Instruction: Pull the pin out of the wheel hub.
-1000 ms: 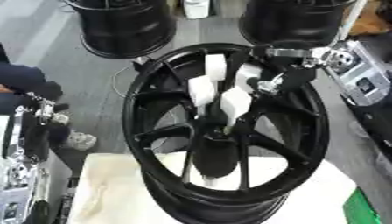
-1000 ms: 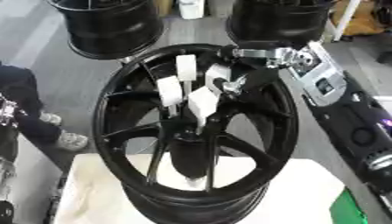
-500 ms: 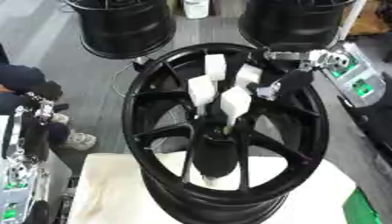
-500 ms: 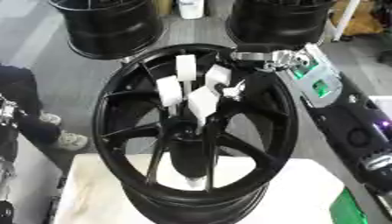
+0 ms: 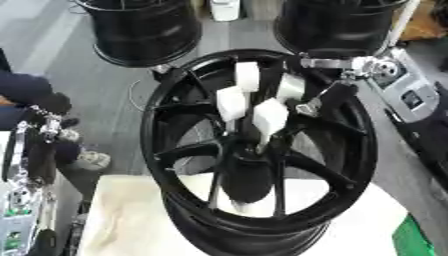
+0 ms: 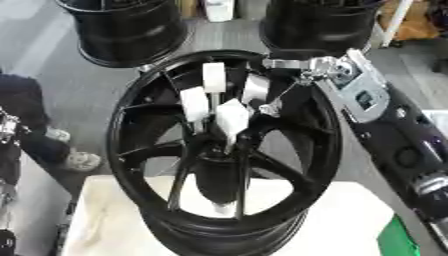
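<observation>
A black spoked wheel hub [image 5: 166, 150] lies flat on a white cloth [image 5: 131, 215], its open face turned up. Several white block-headed pins stick out near its centre. My right hand [image 5: 354, 67] comes in from the upper right over the rim. One finger lies above the rightmost white pin [image 5: 289, 86] and another [image 5: 317, 102] slants down beside it, so the pin sits pinched between them. My left hand [image 5: 42, 127] rests idle at the left edge, fingers level, away from the hub.
Two more black wheels [image 5: 144, 30] [image 5: 341, 25] stand on the grey floor behind the hub, with a white container [image 5: 226, 9] between them. A green object [image 5: 424, 237] shows at the lower right corner.
My right wrist has moved down and a little to the side while its fingertips stay at the rightmost pin. The left hand and the hub have not moved.
</observation>
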Available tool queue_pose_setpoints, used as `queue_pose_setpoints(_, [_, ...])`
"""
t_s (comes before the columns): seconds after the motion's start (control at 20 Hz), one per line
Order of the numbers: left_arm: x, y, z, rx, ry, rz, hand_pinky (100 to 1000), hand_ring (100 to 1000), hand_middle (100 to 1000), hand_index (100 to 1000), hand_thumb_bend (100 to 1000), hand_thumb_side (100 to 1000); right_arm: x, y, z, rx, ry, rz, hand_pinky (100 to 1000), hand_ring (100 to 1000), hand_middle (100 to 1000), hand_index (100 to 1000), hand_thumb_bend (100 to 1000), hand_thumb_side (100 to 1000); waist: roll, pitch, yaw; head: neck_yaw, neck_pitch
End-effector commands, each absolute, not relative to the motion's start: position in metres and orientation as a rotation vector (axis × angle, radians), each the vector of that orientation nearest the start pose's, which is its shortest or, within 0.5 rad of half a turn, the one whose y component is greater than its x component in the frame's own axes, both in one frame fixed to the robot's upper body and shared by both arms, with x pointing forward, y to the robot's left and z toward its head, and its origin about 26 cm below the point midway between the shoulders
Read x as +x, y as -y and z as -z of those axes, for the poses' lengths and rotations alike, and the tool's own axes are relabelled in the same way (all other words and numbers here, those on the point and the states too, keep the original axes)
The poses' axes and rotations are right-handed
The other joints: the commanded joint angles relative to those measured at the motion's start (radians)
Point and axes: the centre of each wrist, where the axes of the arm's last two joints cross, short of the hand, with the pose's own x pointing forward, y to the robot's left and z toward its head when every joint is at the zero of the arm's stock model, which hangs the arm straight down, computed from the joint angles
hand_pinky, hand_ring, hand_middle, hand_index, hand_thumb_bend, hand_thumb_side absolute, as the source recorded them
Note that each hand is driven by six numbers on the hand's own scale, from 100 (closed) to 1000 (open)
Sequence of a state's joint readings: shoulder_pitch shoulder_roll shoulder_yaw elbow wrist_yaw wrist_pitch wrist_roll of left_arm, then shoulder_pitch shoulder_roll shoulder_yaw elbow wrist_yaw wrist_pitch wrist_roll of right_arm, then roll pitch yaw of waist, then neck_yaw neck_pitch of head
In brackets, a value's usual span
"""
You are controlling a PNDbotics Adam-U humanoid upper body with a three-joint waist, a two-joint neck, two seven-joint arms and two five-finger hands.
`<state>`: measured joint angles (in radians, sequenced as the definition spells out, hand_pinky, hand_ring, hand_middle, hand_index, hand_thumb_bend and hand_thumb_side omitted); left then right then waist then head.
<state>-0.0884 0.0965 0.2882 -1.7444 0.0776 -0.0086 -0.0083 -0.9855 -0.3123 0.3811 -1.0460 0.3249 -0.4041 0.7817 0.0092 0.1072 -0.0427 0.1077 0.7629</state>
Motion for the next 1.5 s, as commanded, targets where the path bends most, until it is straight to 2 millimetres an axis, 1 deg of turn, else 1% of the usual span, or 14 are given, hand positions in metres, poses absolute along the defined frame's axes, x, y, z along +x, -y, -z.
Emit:
queue_pose_setpoints(0.05, [0.287, -0.33, -0.077, 0.223, 1.884, -0.154, 716, 818, 696, 749, 657, 582, 0.467, 0.164, -0.215, 0.031, 1.621, -2.125, 643, 573, 600, 796, 100, 100, 0.0, -0.009, 0.0, -0.002, 0.0])
queue_pose_setpoints(0.1, [0.287, -0.33, -0.077, 0.223, 1.884, -0.154, 717, 818, 696, 749, 657, 582, 0.467, 0.163, -0.216, 0.026, 1.633, -2.12, 636, 565, 592, 788, 100, 100, 0.0, -0.009, 0.0, -0.002, 0.0])
queue_pose_setpoints(0.2, [0.287, -0.33, -0.077, 0.223, 1.884, -0.154, 716, 818, 696, 749, 658, 582, 0.466, 0.163, -0.217, 0.019, 1.656, -2.109, 597, 519, 543, 742, 100, 100, 0.0, -0.008, 0.0, -0.003, 0.001])
queue_pose_setpoints(0.4, [0.287, -0.33, -0.077, 0.223, 1.884, -0.154, 716, 818, 696, 749, 658, 582, 0.466, 0.16, -0.221, 0.009, 1.704, -2.086, 549, 473, 497, 700, 100, 100, -0.002, -0.008, 0.001, -0.005, 0.0])
queue_pose_setpoints(0.65, [0.287, -0.33, -0.077, 0.222, 1.883, -0.152, 717, 819, 696, 748, 659, 582, 0.464, 0.155, -0.23, 0.001, 1.743, -2.079, 520, 447, 479, 683, 100, 100, -0.005, -0.009, 0.0, -0.006, -0.001])
queue_pose_setpoints(0.85, [0.287, -0.33, -0.077, 0.225, 1.882, -0.152, 716, 819, 696, 748, 659, 582, 0.464, 0.154, -0.243, -0.017, 1.768, -2.086, 520, 448, 479, 683, 100, 100, -0.008, -0.01, -0.002, -0.008, -0.003])
queue_pose_setpoints(1.0, [0.287, -0.33, -0.076, 0.226, 1.881, -0.152, 716, 819, 696, 748, 659, 582, 0.463, 0.153, -0.248, -0.023, 1.774, -2.089, 520, 448, 479, 683, 100, 100, -0.009, -0.011, -0.004, -0.009, -0.004])
queue_pose_setpoints(1.05, [0.286, -0.331, -0.076, 0.229, 1.88, -0.151, 716, 819, 696, 748, 660, 582, 0.463, 0.156, -0.26, -0.05, 1.795, -2.09, 519, 448, 480, 683, 100, 100, -0.011, -0.012, -0.006, -0.013, -0.005])
queue_pose_setpoints(1.15, [0.286, -0.332, -0.076, 0.236, 1.878, -0.15, 716, 820, 696, 748, 660, 581, 0.462, 0.165, -0.285, -0.098, 1.848, -2.068, 519, 449, 481, 682, 100, 100, -0.015, -0.014, -0.011, -0.021, -0.009])
queue_pose_setpoints(1.2, [0.286, -0.333, -0.077, 0.24, 1.877, -0.151, 716, 820, 696, 748, 660, 582, 0.461, 0.172, -0.297, -0.122, 1.875, -2.047, 519, 450, 481, 682, 100, 100, -0.017, -0.014, -0.013, -0.023, -0.01])
queue_pose_setpoints(1.25, [0.285, -0.334, -0.077, 0.245, 1.877, -0.152, 716, 820, 696, 747, 660, 582, 0.458, 0.183, -0.31, -0.166, 1.906, -2.016, 519, 450, 481, 682, 100, 100, -0.018, -0.015, -0.016, -0.024, -0.013])
queue_pose_setpoints(1.35, [0.285, -0.336, -0.077, 0.254, 1.876, -0.152, 716, 820, 696, 747, 660, 582, 0.454, 0.208, -0.33, -0.235, 1.97, -1.925, 519, 451, 482, 680, 100, 100, -0.021, -0.015, -0.023, -0.023, -0.017])
queue_pose_setpoints(1.45, [0.284, -0.337, -0.078, 0.263, 1.876, -0.153, 716, 820, 696, 747, 660, 581, 0.446, 0.241, -0.349, -0.338, 2.016, -1.82, 519, 451, 482, 678, 100, 100, -0.024, -0.015, -0.031, -0.019, -0.017])
queue_pose_setpoints(1.5, [0.284, -0.338, -0.078, 0.267, 1.877, -0.154, 716, 820, 696, 747, 660, 581, 0.441, 0.259, -0.355, -0.389, 2.043, -1.753, 519, 451, 482, 677, 100, 100, -0.025, -0.015, -0.035, -0.018, -0.017])
